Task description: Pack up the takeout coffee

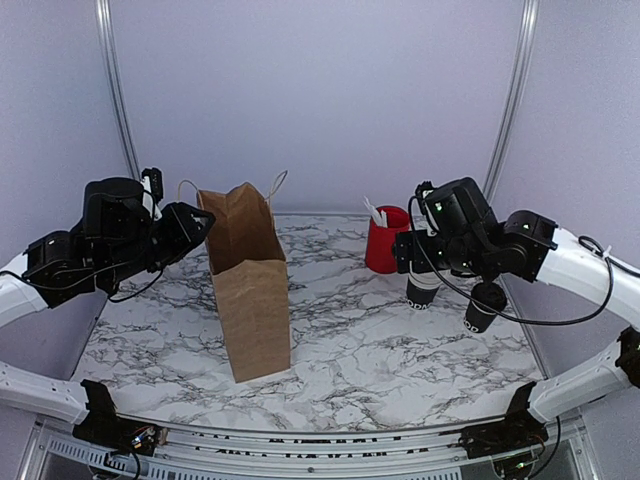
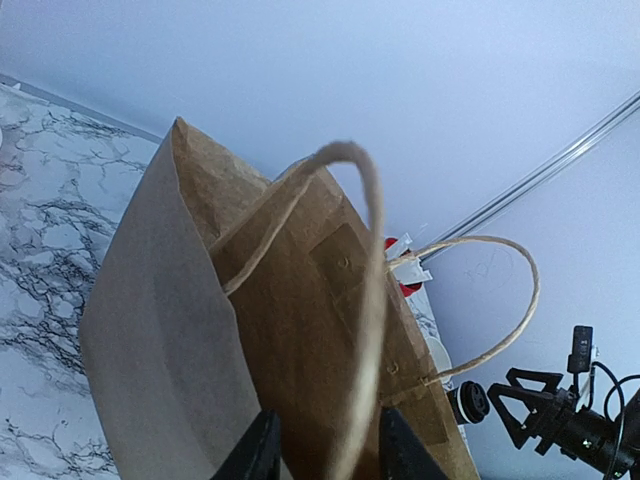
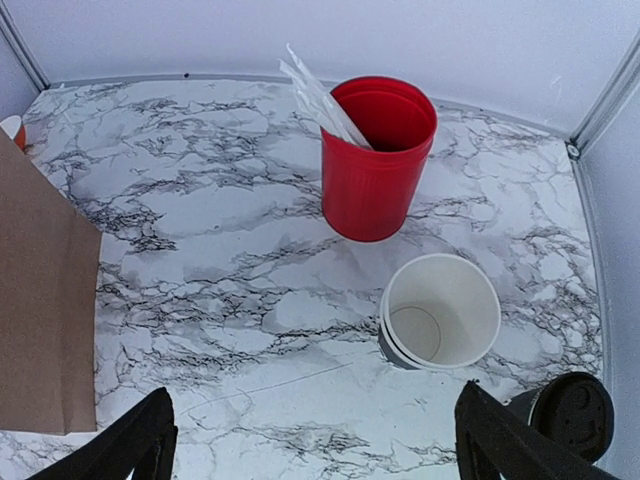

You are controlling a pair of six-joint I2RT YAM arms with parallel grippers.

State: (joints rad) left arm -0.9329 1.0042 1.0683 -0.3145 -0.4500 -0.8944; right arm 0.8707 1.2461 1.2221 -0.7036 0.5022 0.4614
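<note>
Left wrist view: the left claw [image 2: 330, 455] stands partly open, the paper bag's [image 2: 190, 330] twine handle [image 2: 372, 240] running loose between its fingers, unpinched (probably there to steady the bag's mouth). The right claw [image 3: 322, 440] gapes wide and empty over the worktop [image 3: 200, 220]. The takeout coffee [image 3: 572, 408] stands lidded beside the stack of lidless cups [image 3: 440, 312], within its reach.

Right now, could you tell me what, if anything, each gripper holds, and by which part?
Nothing is gripped: the bag's twine handle passes between the left gripper's parted fingers; right gripper empty.
</note>
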